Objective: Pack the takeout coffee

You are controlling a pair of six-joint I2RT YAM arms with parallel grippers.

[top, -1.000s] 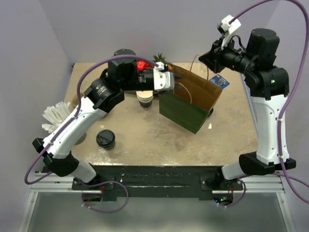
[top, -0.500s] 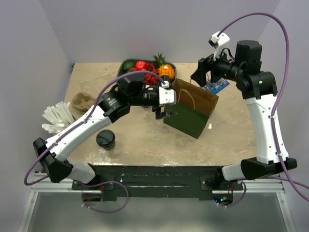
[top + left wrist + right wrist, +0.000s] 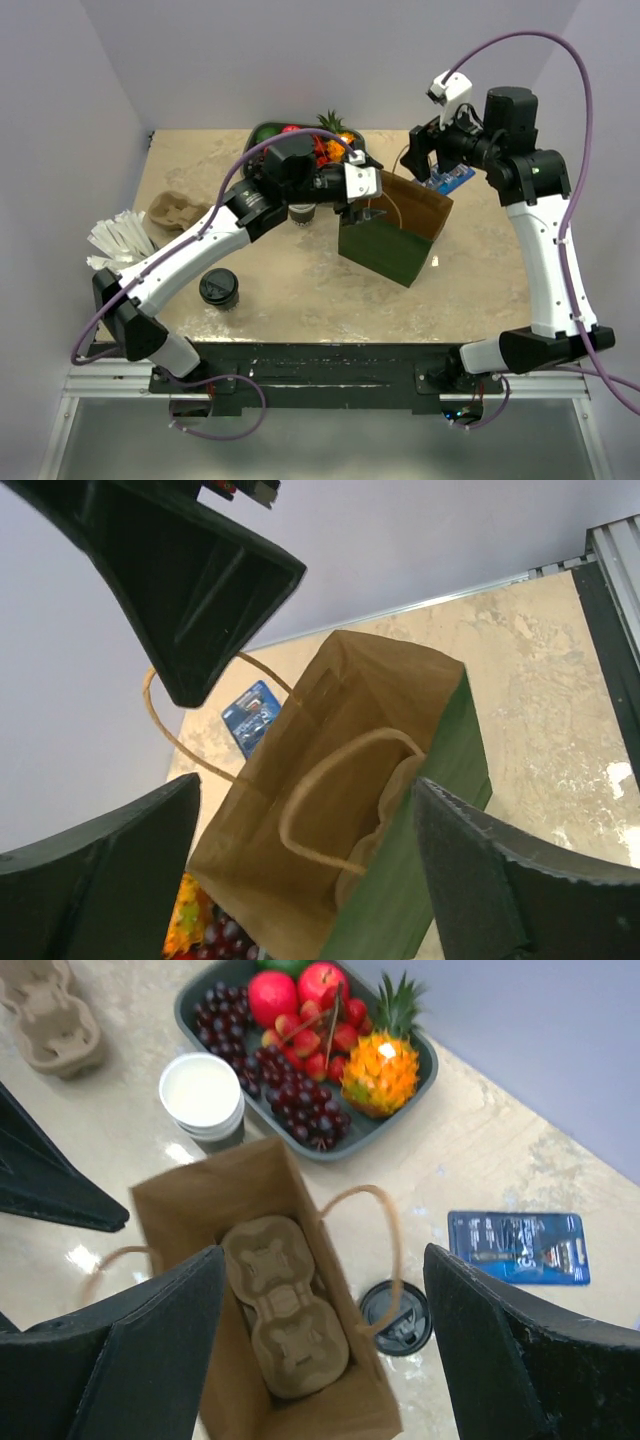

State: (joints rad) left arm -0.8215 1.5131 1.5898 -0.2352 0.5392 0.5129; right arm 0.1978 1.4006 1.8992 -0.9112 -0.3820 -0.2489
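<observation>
Far from the takeout coffee (image 3: 218, 288), the bag (image 3: 385, 248) holds a carrier (image 3: 285, 1305).

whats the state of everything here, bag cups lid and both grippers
paper bag: upright, open, cup carrier inside
takeout coffee: upright, lidded, on the table outside the bag
stack of cups: upright, lidless
loose lid: flat on the table by the bag
left gripper: open, empty, above the bag
right gripper: open, empty

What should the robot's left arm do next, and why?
Probably close the left gripper on the paper bag. Its jaws are open and empty above the paper bag, the cup carrier already sits inside, and the coffee stands outside the bag.
</observation>
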